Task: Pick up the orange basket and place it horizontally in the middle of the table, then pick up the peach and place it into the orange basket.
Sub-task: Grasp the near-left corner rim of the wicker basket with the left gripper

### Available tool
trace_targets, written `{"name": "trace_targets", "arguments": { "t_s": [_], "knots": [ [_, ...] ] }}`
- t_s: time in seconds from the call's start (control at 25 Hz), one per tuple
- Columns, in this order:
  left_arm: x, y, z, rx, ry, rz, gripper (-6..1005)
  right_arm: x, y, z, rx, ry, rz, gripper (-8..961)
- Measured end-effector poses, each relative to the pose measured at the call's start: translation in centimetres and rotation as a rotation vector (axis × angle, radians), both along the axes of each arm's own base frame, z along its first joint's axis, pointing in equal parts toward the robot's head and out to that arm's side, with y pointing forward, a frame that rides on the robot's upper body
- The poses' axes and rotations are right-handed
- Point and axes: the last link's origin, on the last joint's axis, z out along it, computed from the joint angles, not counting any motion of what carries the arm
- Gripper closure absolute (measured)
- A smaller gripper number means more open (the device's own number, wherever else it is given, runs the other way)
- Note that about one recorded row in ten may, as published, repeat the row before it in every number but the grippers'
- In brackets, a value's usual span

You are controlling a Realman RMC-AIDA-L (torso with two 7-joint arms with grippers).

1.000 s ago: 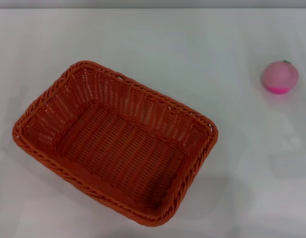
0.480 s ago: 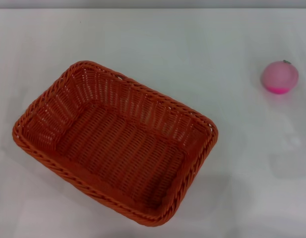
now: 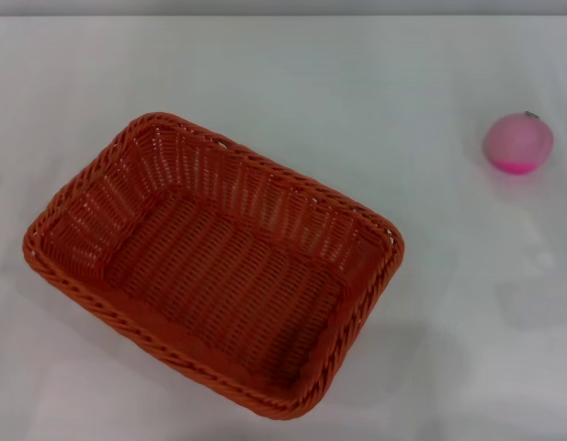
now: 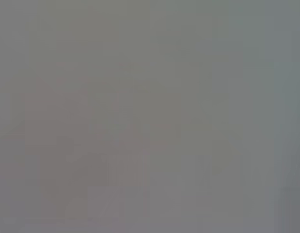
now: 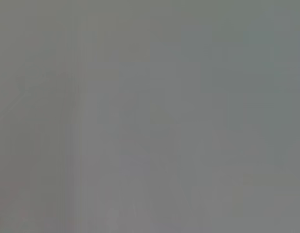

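The orange basket (image 3: 213,265) lies on the white table (image 3: 338,83) left of centre in the head view, turned at a slant, its long side running from upper left to lower right. It holds nothing. The peach (image 3: 518,142), a small pink ball, rests apart from it at the right side of the table. Neither gripper nor arm shows in the head view. Both wrist views give only a plain grey field with no object or finger in them.
The table's far edge runs along the top of the head view. Bare white tabletop stretches between the basket and the peach and behind the basket.
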Motion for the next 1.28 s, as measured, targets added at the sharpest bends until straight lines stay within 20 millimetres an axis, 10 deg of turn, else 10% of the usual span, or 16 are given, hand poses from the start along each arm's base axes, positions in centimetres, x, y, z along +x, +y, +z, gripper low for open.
{"name": "trace_targets", "arguments": {
  "t_s": [1.28],
  "knots": [
    [9.3, 8.6, 6.4, -1.239, 0.059, 0.298, 224, -0.6, 2.4, 2.3, 0.075, -0.047, 0.033, 230]
  ]
}}
